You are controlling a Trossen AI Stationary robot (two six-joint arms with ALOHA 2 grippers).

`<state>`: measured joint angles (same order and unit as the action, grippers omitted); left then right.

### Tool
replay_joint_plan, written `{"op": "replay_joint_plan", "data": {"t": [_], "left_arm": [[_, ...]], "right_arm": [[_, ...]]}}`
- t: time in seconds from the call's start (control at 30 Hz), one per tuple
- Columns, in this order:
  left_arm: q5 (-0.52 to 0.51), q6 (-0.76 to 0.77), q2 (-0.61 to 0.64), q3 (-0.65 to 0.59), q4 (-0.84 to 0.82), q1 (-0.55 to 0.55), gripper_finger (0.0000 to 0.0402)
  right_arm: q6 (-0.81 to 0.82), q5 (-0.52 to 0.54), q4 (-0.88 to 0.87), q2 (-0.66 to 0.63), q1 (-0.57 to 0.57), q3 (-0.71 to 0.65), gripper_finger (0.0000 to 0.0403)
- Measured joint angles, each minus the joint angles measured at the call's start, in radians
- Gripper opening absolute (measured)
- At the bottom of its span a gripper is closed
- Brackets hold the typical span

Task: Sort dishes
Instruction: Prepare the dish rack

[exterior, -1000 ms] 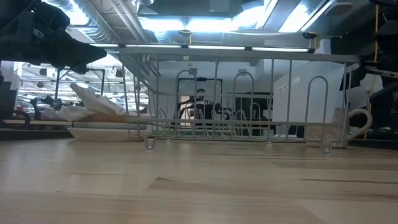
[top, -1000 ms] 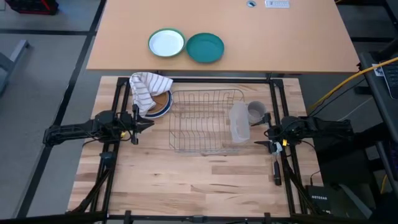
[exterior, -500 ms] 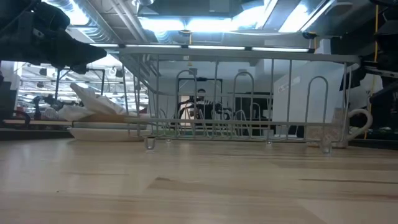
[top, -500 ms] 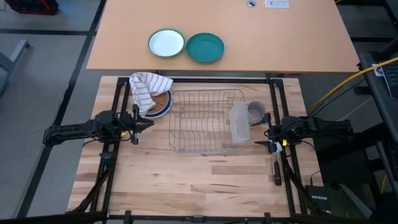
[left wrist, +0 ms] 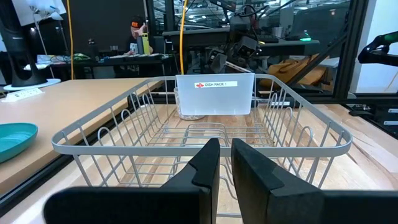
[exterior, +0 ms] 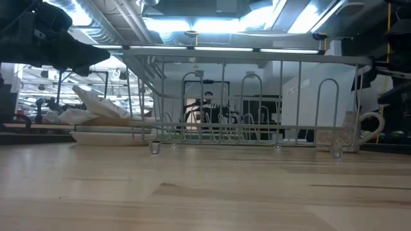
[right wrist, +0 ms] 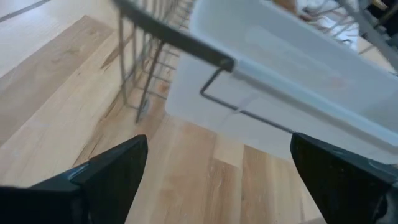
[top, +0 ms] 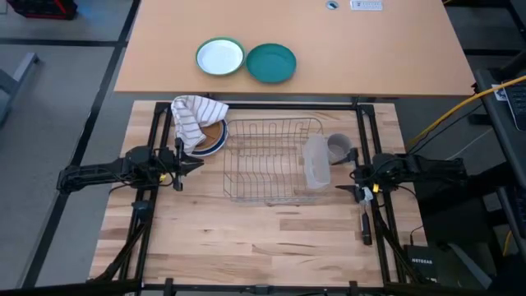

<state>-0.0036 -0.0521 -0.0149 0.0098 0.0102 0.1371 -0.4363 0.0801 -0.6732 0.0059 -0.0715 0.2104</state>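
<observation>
The stacked round plates (top: pixel 215 138), tan-brown on top, lie left of centre under a striped cloth (top: pixel 194 117), just above the left gripper (top: pixel 194 163), jaws nearly together. Right gripper (top: pixel 348 180), jaws wide apart, sits beside the wire dish rack (top: pixel 271 160).

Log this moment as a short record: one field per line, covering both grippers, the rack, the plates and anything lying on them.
left gripper: shut, at the rack's left side, holding nothing
right gripper: open, at the rack's right side, holding nothing
dish rack: wire, mid-table, no plates in it
clear bin: clipped on the rack's right end
mug: grey, beside the bin
plate stack: left of the rack, tan-brown plate showing on top
striped towel: draped over the stack
far table: teal plate, green-rimmed white plate
</observation>
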Motion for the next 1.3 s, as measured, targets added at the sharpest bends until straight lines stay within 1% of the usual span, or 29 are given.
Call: {"op": "replay_joint_plan", "data": {"t": [0.1, 0.17, 0.3, 0.4, 0.47, 0.6, 0.67, 0.77, 0.87, 0.97, 1.07, 1.13, 1.2, 1.3], "left_arm": [[0.000, 0.000, 0.000, 0.000, 0.000, 0.000, 0.0033], [0.000, 0.000, 0.000, 0.000, 0.000, 0.000, 0.0033], [0.000, 0.000, 0.000, 0.000, 0.000, 0.000, 0.0033], [0.000, 0.000, 0.000, 0.000, 0.000, 0.000, 0.0033], [0.000, 0.000, 0.000, 0.000, 0.000, 0.000, 0.0033], [0.000, 0.000, 0.000, 0.000, 0.000, 0.000, 0.0033], [0.000, 0.000, 0.000, 0.000, 0.000, 0.000, 0.0033], [0.000, 0.000, 0.000, 0.000, 0.000, 0.000, 0.0033], [0.000, 0.000, 0.000, 0.000, 0.000, 0.000, 0.0033], [0.000, 0.000, 0.000, 0.000, 0.000, 0.000, 0.0033], [0.000, 0.000, 0.000, 0.000, 0.000, 0.000, 0.0033], [0.000, 0.000, 0.000, 0.000, 0.000, 0.000, 0.0033], [0.000, 0.000, 0.000, 0.000, 0.000, 0.000, 0.0033], [0.000, 0.000, 0.000, 0.000, 0.000, 0.000, 0.0033]], "right_arm": [[0.038, 0.058, 0.051, 0.000, 0.000, -0.001, 0.0399], [0.048, 0.125, 0.129, 0.000, 0.000, -0.001, 0.0399], [0.032, 0.298, 0.327, 0.000, 0.000, -0.002, 0.0399], [-0.015, 0.382, 0.406, 0.000, 0.000, -0.001, 0.0399], [-0.021, 0.401, 0.427, 0.000, 0.000, -0.001, 0.0399], [-0.025, 0.401, 0.443, 0.000, 0.000, -0.001, 0.0399], [-0.043, 0.416, 0.490, 0.000, 0.000, -0.001, 0.0399], [-0.047, 0.410, 0.611, 0.001, 0.000, -0.001, 0.0399], [-0.086, 0.374, 0.805, 0.032, 0.000, -0.001, 0.0399], [-0.164, 0.317, 1.034, 0.105, 0.000, -0.001, 0.0399], [-0.244, 0.292, 1.264, 0.229, 0.000, 0.000, 0.0399], [-0.289, 0.297, 1.412, 0.339, 0.001, 0.002, 0.0399], [-0.331, 0.324, 1.517, 0.465, 0.003, 0.025, 0.0399], [-0.350, 0.351, 1.623, 0.662, 0.033, 0.115, 0.0399]]}}
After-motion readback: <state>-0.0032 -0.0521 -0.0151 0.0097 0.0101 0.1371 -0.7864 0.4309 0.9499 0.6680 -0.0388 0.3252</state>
